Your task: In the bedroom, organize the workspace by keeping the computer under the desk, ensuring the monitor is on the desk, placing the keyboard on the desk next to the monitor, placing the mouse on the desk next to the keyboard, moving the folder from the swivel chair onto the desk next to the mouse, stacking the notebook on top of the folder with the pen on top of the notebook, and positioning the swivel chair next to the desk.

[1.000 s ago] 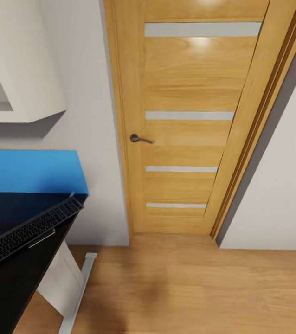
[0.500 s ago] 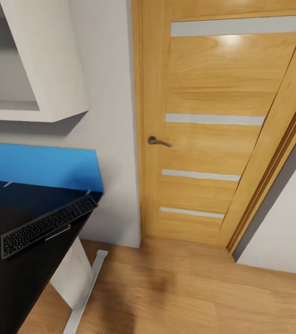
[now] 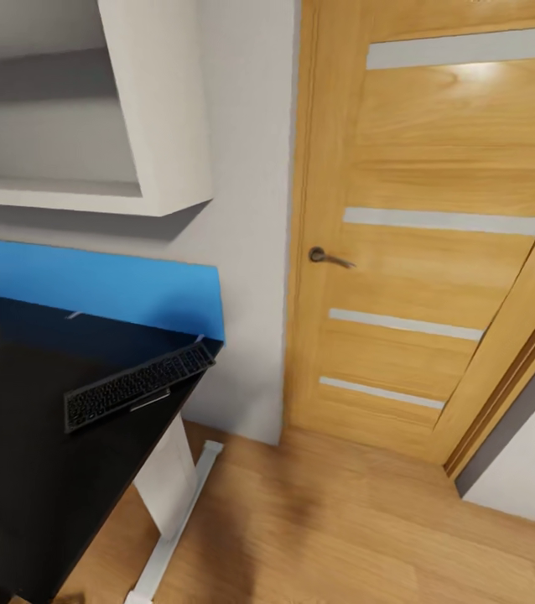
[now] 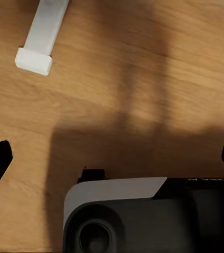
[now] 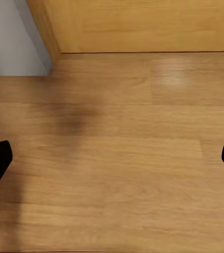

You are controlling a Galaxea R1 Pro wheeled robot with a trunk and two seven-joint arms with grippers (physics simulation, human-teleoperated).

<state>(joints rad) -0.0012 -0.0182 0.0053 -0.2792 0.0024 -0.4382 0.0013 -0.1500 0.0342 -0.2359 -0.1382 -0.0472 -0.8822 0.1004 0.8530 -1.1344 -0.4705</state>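
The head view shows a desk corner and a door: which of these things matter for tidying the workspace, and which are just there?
Part of the job:
- black desk with bright blue back panel
- slim dark-keyed keyboard in a silver-grey frame, lying on the desk near its corner

Just there:
- light wooden door with pale stripes
- white wall shelf
- wooden floor

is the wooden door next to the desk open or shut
Shut. The door sits flush inside its frame, no gap shows along its edges, and its handle is level. The desk stands beside it.
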